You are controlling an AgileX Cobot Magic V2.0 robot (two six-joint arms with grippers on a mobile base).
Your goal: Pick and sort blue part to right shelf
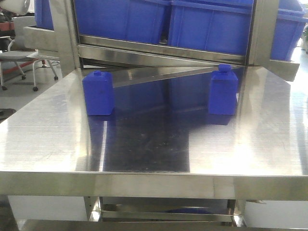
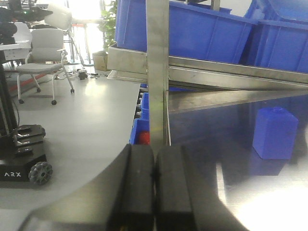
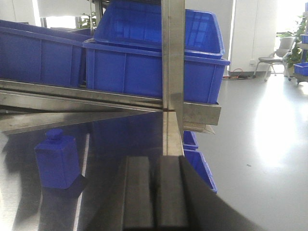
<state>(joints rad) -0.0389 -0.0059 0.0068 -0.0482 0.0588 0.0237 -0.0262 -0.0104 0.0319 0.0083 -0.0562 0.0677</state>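
Observation:
The blue part (image 1: 223, 94), a tall block with a wide stubby cap, stands upright at the back right of the steel table (image 1: 154, 154). The right wrist view shows this blue part (image 3: 57, 160) to the left of and beyond my right gripper (image 3: 155, 160), which is shut on nothing. My left gripper (image 2: 154, 148) is also shut and empty, near the table's left edge. The right shelf (image 1: 159, 49), a steel rack with blue bins (image 1: 211, 24), rises just behind the table. Neither gripper appears in the front view.
A squatter blue block with a small knob (image 1: 98, 93) stands at the back left of the table, and this block (image 2: 275, 133) lies right of my left gripper. A steel upright (image 3: 172, 62) stands ahead of the right gripper. Office chairs (image 2: 43, 50) sit on the floor to the left.

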